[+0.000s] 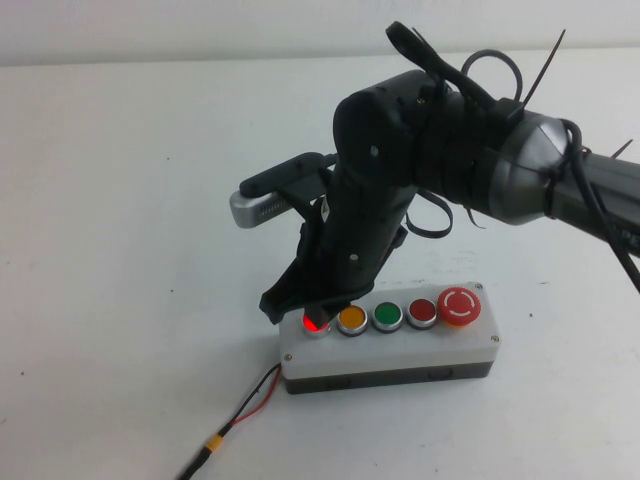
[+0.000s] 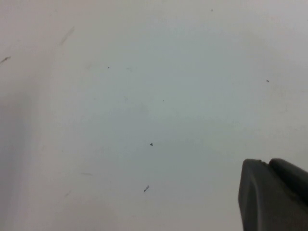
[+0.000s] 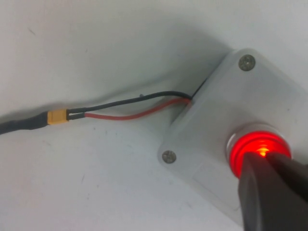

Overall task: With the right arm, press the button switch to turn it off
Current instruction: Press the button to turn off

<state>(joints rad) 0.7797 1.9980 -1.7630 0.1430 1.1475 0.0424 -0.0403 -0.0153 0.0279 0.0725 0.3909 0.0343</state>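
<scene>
The right pincer (image 1: 312,318) points steeply down with its black fingers drawn together, nothing between them, the tips resting on the button switch (image 1: 316,323). In the right wrist view the dark matte fingertips (image 3: 269,192) cover the near part of the glowing cap (image 3: 257,147), which shines bright red and translucent inside a round silver rim. Behind the pincer the right arm (image 1: 480,160) is bulky black plastic with a grey metallic segment, wrapped in black cables and zip ties, reaching in from the right edge of the worktop.

The switch is the leftmost of five on a rectangular box (image 1: 390,355) with a white lid, a grey base and round screws at its corners, lying near the front edge of the worktop about midway along it. Beside the switch in a row sit an orange button (image 1: 352,319), a green button (image 1: 387,317), a darker red button (image 1: 422,312) and a large red mushroom button (image 1: 460,305) marked with white arrows; no lettering can be read. A red and a black wire (image 1: 255,398) leave the box's left end and join a yellow connector (image 1: 213,444) toward the front edge.

The left pincer (image 2: 276,195) shows only as a dark corner in its own wrist view, above the bare white worktop (image 2: 144,96); whether it is open or closed cannot be told
</scene>
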